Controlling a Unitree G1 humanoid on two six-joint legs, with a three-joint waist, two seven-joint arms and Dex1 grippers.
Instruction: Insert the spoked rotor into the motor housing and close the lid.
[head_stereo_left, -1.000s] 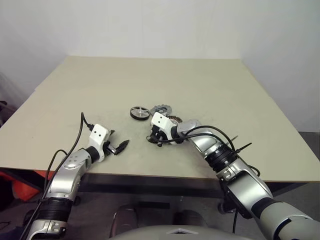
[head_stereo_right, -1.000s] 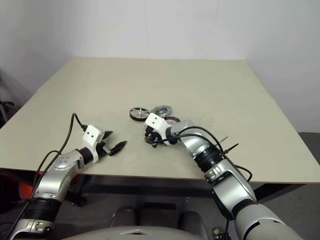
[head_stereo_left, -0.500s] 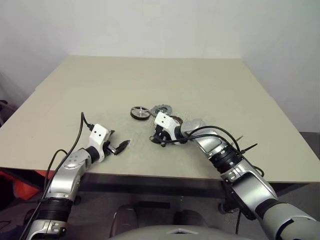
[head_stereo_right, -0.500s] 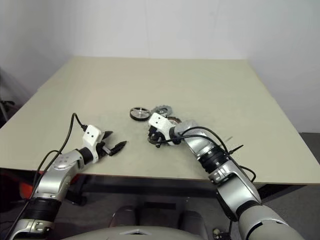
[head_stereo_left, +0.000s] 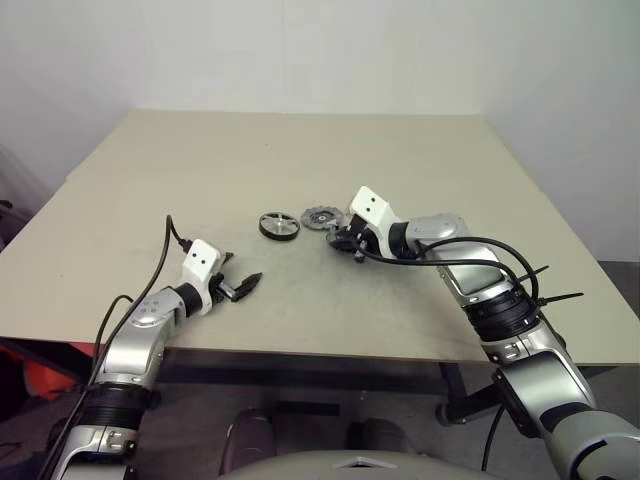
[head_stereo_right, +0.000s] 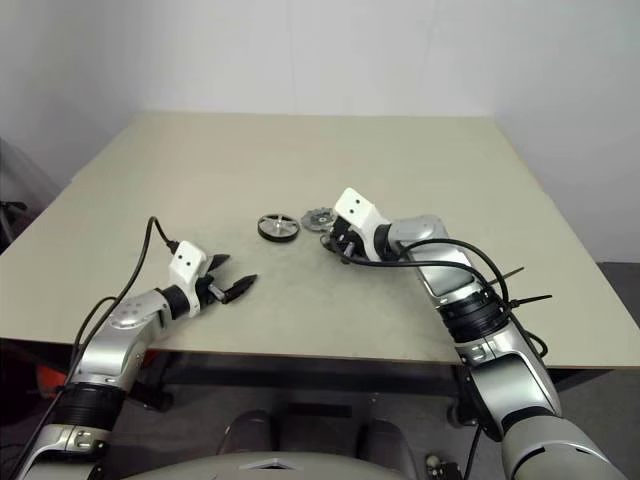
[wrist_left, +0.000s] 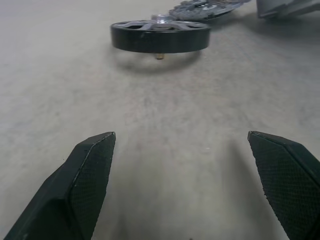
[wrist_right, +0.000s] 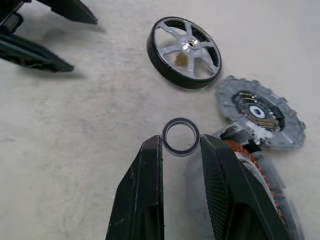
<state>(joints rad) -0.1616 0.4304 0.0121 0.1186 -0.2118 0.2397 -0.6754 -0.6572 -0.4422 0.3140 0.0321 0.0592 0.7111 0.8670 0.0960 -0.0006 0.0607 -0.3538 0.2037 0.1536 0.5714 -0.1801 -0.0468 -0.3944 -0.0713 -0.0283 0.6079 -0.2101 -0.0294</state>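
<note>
The spoked rotor (head_stereo_left: 279, 224) lies flat at mid-table, black-rimmed with silver spokes, and also faces my left gripper (wrist_left: 180, 136) across bare tabletop. That left gripper (head_stereo_left: 245, 285) hovers open and holds nothing. The scalloped grey lid (head_stereo_left: 321, 218) lies just right of the rotor. My right gripper (wrist_right: 180, 142) hangs above the table, shut on a small thin ring (wrist_right: 181, 120) pinched between its fingertips. The motor housing (wrist_right: 260, 172), with copper windings, sits below that gripper beside the lid (wrist_right: 260, 111), partly hidden by a finger.
The tan table (head_stereo_left: 420, 160) stretches wide behind and to both sides of the parts. Its front edge runs close under both forearms. A white wall stands behind the table's far edge.
My right gripper has risen and swung to the right and farther away, from in front of the housing to above it, with the ring in its fingertips. The left gripper has stayed put.
</note>
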